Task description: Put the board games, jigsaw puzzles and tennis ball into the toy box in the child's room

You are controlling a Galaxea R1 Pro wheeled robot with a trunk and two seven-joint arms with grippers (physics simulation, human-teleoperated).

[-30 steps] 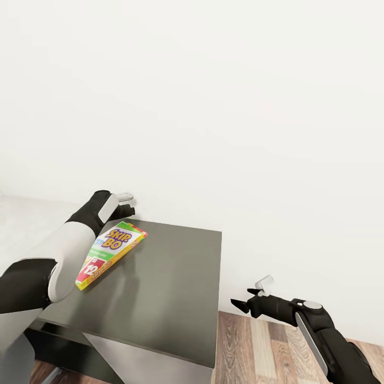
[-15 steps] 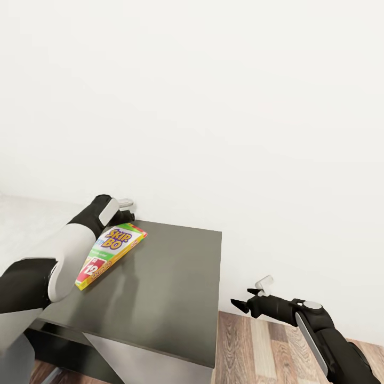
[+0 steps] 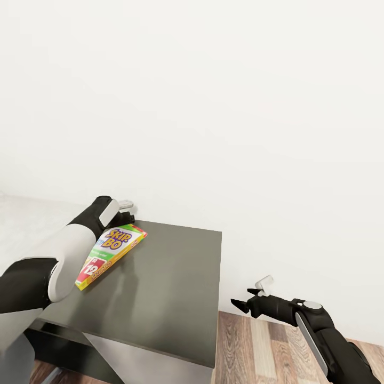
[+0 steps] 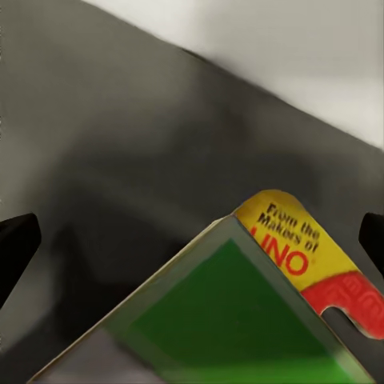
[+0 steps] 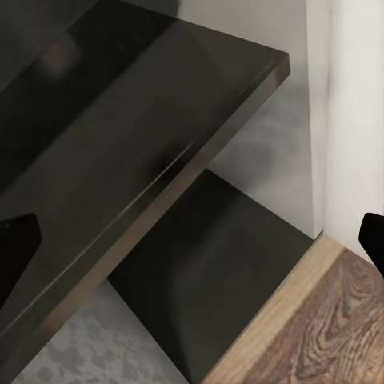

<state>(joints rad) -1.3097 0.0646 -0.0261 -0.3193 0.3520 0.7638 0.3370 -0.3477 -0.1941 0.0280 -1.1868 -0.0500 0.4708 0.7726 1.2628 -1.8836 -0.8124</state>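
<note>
Our left hand (image 3: 127,210) hovers at the far corner of the dark desk (image 3: 170,288), right at the far end of the one board game (image 3: 109,253) we see, a yellow-green "Skip-Bo" box lying flat near the desk's left edge. In the left wrist view its two dark fingertips (image 4: 16,248) stand wide apart, released, with the box's green side (image 4: 232,320) between them and nothing gripped. Our right hand (image 3: 250,304) hangs low beside the desk, over the wood-plank floor (image 3: 256,346), also spread wide and empty. We count one game box, one desk, two hands.
</note>
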